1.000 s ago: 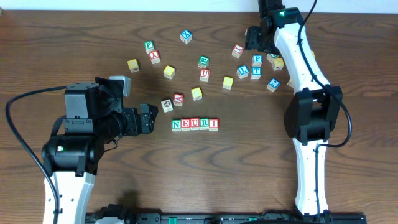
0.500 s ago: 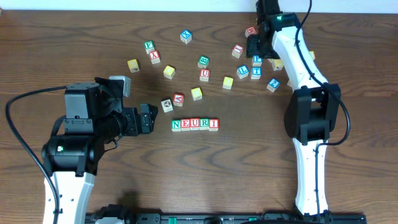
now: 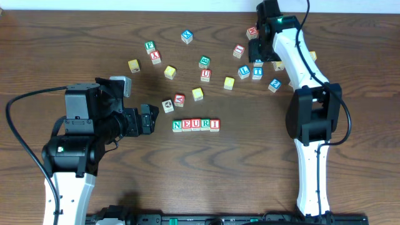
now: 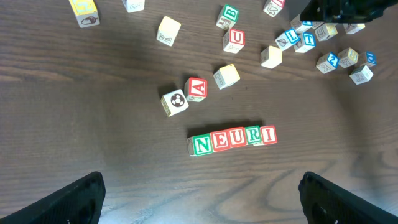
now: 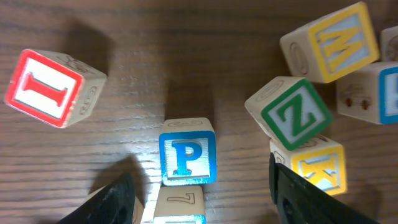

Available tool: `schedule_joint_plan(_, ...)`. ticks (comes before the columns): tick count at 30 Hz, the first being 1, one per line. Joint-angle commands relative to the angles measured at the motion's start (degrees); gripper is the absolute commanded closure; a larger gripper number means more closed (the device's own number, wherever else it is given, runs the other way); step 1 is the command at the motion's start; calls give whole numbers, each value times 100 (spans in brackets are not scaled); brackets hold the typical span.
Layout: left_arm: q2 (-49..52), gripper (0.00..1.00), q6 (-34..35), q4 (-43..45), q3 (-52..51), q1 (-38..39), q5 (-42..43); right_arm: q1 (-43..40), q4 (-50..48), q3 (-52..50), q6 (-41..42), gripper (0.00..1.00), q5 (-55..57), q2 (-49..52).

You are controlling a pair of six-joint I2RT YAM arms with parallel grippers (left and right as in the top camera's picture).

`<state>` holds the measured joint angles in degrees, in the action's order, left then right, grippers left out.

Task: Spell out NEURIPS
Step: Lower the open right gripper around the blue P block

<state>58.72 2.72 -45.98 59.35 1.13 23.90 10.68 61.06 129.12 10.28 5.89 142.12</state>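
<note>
Overhead: dark wooden table, NEURI row

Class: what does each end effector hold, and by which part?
Nothing. The left end effector is open; the right end effector is open astride the blue P cube, not touching it.

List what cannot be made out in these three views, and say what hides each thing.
1. Right wrist view: a cube just below the blue P cube is cut off by the bottom edge; its letter is unreadable.
2. Right wrist view: a blue-faced cube runs off the right edge.
3. Overhead view: the right arm overlaps yellow cubes beside the right gripper.
</note>
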Motion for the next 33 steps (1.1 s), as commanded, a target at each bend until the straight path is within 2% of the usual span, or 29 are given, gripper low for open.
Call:
schedule_joint_plan(1, -37, 2, -55, 13, 76, -35, 52, 26, -114, -223, -55, 36, 63, 107)
schedule_joint_plan(6, -37, 2, -57, 13, 76, -35, 52, 52, -214, -284, -46, 36, 63, 107)
schedule_joint_plan(11, -37, 2, -55, 13, 76, -35, 50, 68, -367, -302, 146, 45, 61, 107)
schedule_joint_plan(28, -37, 2, -55, 13, 76, -35, 50, 197, -780, -507, 302, 49, 63, 127)
schedule_joint_plan(33, -37, 2, -57, 13, 76, -35, 50, 184, -730, -509, 350, 54, 153, 138)
